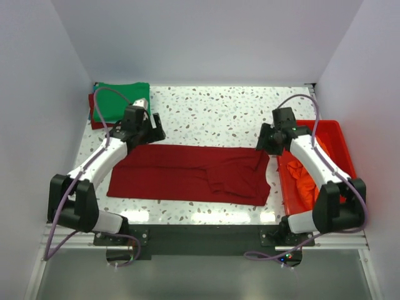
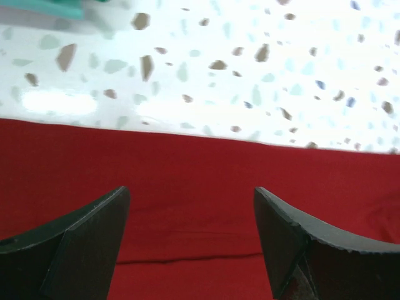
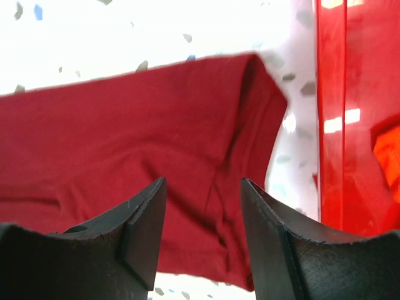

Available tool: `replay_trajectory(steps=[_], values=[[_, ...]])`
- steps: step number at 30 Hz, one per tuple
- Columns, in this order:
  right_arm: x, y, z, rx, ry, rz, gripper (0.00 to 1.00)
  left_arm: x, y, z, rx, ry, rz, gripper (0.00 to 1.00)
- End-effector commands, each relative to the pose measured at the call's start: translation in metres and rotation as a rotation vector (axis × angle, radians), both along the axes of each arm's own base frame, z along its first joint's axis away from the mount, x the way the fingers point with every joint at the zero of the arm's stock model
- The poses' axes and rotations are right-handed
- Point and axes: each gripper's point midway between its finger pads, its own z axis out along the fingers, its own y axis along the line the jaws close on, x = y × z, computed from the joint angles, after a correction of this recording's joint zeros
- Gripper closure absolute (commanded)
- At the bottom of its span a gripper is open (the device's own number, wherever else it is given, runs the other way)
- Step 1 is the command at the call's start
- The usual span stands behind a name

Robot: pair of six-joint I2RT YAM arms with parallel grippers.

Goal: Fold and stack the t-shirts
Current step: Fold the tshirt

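Observation:
A dark red t-shirt (image 1: 187, 172) lies folded into a long band across the middle of the table. My left gripper (image 1: 152, 128) is open and empty well above the band's far left edge; the red cloth (image 2: 187, 181) fills the space under its jaws. My right gripper (image 1: 265, 142) is open and empty over the band's far right end (image 3: 156, 137). A folded green t-shirt (image 1: 120, 101) lies on another dark red one (image 1: 94, 112) at the far left corner. An orange t-shirt (image 1: 303, 181) lies crumpled in the red tub.
The rigid red plastic tub (image 1: 337, 147) stands at the table's right side; its wall (image 3: 350, 112) shows close to my right gripper. White walls enclose the speckled table (image 1: 212, 115) on three sides.

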Motion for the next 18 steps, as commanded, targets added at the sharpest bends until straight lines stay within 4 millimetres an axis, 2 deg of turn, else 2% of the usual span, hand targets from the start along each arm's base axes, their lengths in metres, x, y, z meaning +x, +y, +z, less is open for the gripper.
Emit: replay_trajectory(steps=[1, 3, 4, 6, 7, 8, 9, 10, 12, 13, 15, 16, 18], values=[[-0.041, 0.013, -0.003, 0.067, 0.053, 0.037, 0.46, -0.013, -0.031, 0.029, -0.001, -0.048, -0.061, 0.16], [-0.056, 0.019, -0.008, 0.080, 0.079, 0.047, 0.46, -0.027, -0.050, 0.026, -0.009, -0.032, -0.111, 0.18], [-0.067, 0.020, -0.017, 0.080, 0.106, 0.048, 0.46, -0.039, -0.072, 0.025, -0.019, -0.026, -0.168, 0.21], [-0.083, 0.027, -0.021, 0.077, 0.124, 0.065, 0.46, -0.056, -0.095, 0.020, -0.031, -0.013, -0.230, 0.24], [-0.093, 0.026, -0.029, 0.064, 0.153, 0.065, 0.47, -0.072, -0.120, 0.017, -0.047, 0.000, -0.294, 0.26], [-0.102, 0.032, -0.031, 0.061, 0.163, 0.078, 0.47, -0.080, -0.134, 0.015, -0.061, 0.006, -0.331, 0.27], [-0.110, 0.032, -0.035, 0.055, 0.184, 0.078, 0.48, -0.089, -0.147, 0.013, -0.077, 0.015, -0.363, 0.29], [-0.121, 0.031, -0.043, 0.042, 0.212, 0.075, 0.48, -0.106, -0.170, 0.007, -0.099, 0.037, -0.421, 0.30], [-0.133, 0.031, -0.045, 0.053, 0.221, 0.056, 0.49, -0.121, -0.191, -0.005, -0.104, 0.071, -0.465, 0.32], [-0.142, 0.029, -0.050, 0.056, 0.241, 0.049, 0.50, -0.137, -0.212, -0.006, -0.135, 0.086, -0.518, 0.32], [-0.154, 0.028, -0.053, 0.069, 0.252, 0.033, 0.51, -0.157, -0.232, -0.025, -0.132, 0.150, -0.556, 0.34], [-0.158, 0.028, -0.054, 0.072, 0.257, 0.033, 0.51, -0.164, -0.240, -0.029, -0.139, 0.171, -0.571, 0.35], [-0.163, 0.027, -0.054, 0.081, 0.255, 0.025, 0.52, -0.174, -0.248, -0.046, -0.114, 0.223, -0.582, 0.38]])
